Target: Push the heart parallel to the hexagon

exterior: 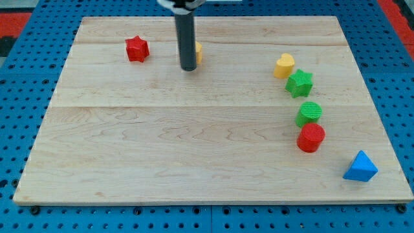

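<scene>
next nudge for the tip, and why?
Probably travel toward the view's right, to the yellow heart. My tip sits beside a yellow block mostly hidden behind the rod, far from the heart. The red cylinder lies below it, past the green star.

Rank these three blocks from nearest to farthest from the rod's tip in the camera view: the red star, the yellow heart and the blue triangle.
Measured from my tip:
1. Red star, just to the view's left of the tip, near the top.
2. Yellow heart, well to the view's right.
3. Blue triangle, at the view's bottom right corner of the board.
</scene>
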Controlling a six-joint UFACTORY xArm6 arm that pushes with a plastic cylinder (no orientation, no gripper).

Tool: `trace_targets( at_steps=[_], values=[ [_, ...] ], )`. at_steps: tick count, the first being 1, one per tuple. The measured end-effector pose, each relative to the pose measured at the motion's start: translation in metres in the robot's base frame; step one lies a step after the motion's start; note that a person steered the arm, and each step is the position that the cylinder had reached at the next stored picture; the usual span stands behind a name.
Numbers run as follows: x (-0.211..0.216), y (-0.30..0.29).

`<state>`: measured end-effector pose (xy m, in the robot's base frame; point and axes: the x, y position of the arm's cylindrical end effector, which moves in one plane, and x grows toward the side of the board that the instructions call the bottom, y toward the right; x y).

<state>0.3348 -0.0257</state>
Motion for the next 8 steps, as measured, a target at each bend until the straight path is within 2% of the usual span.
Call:
trace_targets(
  at_steps=[2,4,5,6,8],
  values=[
    [-0.008,0.051],
    [-0.05,0.232],
    [0.001,0.256],
    [0.045,0.211],
    [0.009,0.129]
  ],
)
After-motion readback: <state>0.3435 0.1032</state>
